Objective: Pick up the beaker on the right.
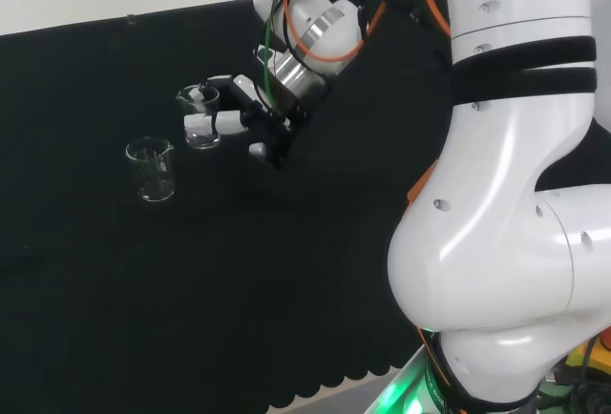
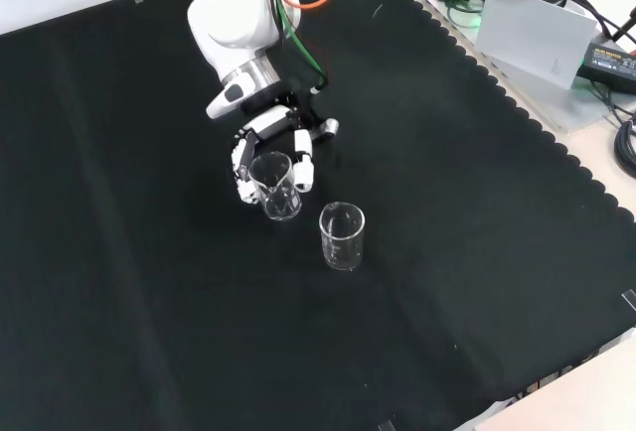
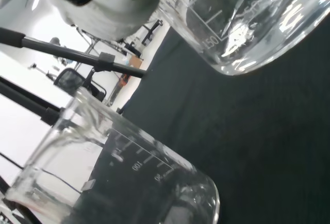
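Observation:
Two clear glass beakers stand out on the black cloth. In the front view my hand comes in from the top, and its fingers and thumb curl round the sides of one beaker. The other beaker stands free, lower and to the right. In the head view the held beaker sits between the fingers of the hand, and the free beaker stands to its lower left. The wrist view has the held beaker close to the palm and the free beaker farther off. Whether the held beaker touches the cloth I cannot tell.
The arm's white links take up the right of the head view. In the front view a white box, cables and other gear lie beyond the cloth's scalloped edge at the top right.

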You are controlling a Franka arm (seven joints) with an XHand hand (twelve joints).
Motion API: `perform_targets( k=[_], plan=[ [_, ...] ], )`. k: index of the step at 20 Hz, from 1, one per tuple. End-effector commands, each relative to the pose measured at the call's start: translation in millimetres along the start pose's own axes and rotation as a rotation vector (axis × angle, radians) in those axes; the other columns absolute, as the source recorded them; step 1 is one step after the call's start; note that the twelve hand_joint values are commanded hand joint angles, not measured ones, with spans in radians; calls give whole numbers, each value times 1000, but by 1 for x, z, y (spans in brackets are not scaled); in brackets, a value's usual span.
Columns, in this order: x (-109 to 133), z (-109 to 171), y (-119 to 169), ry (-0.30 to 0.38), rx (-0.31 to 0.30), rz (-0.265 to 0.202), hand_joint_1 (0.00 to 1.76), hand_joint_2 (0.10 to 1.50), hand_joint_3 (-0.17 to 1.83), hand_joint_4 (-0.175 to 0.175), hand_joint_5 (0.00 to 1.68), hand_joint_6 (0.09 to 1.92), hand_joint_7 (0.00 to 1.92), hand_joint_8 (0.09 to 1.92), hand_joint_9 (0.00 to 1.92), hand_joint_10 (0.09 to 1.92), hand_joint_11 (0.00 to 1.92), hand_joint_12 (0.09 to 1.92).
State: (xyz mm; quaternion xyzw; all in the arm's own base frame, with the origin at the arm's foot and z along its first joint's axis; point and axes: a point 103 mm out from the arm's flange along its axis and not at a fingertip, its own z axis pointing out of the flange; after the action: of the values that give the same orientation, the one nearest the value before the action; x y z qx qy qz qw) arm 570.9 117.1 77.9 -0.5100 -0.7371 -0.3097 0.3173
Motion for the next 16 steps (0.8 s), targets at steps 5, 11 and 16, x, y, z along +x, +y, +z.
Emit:
perform_targets(
  k=[5, 11, 16],
  plan=[
    [26, -29, -15, -112, 83, -38, 1284, 1134, -175, -175, 1073, 884, 1128, 872, 1385, 1027, 1077, 928],
    [41, -37, -32, -210, 125, -38, 1282, 1137, -175, -175, 1066, 897, 1120, 885, 1385, 1039, 1070, 938],
    [48, -44, -43, -252, 142, -29, 1281, 1140, -175, -175, 1058, 910, 1113, 899, 1384, 1051, 1063, 949]
  ],
)
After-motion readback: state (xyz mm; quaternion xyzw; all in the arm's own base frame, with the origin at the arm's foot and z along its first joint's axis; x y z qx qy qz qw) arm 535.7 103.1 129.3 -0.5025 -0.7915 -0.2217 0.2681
